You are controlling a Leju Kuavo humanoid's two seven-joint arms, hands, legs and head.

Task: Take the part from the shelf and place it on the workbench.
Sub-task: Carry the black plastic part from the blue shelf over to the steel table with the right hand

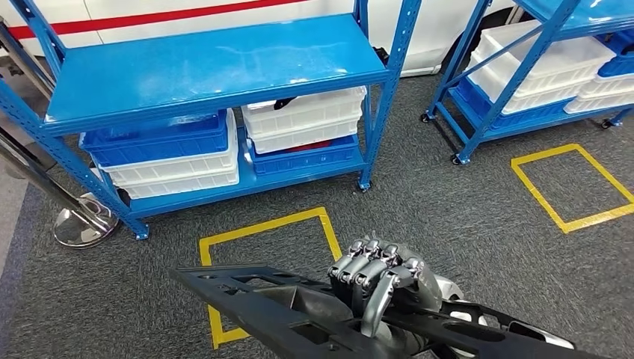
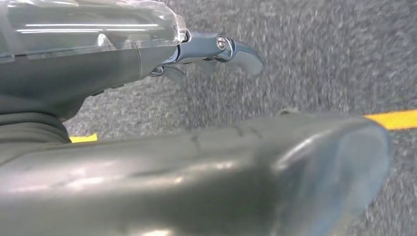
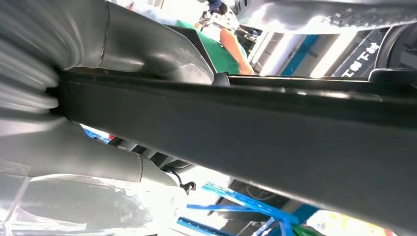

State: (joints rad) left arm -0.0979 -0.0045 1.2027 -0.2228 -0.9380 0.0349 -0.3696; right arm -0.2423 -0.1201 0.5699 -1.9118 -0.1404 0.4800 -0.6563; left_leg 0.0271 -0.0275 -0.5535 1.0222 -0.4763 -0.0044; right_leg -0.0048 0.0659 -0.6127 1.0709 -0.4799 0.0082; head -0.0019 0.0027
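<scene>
In the head view my right hand grips a long, flat black part with cut-outs, low in the picture and above the carpet. The part runs slantwise from left of the lower middle to the lower right corner. Up close in the right wrist view the part is a dark bar with my right hand wrapped around it. My left hand hangs over the grey carpet with its fingers and thumb apart and nothing in it.
A blue shelf stands ahead with blue and white bins on its lower level. A second blue shelf with bins is at the right. Yellow tape squares mark the carpet. A chrome post base sits at the left.
</scene>
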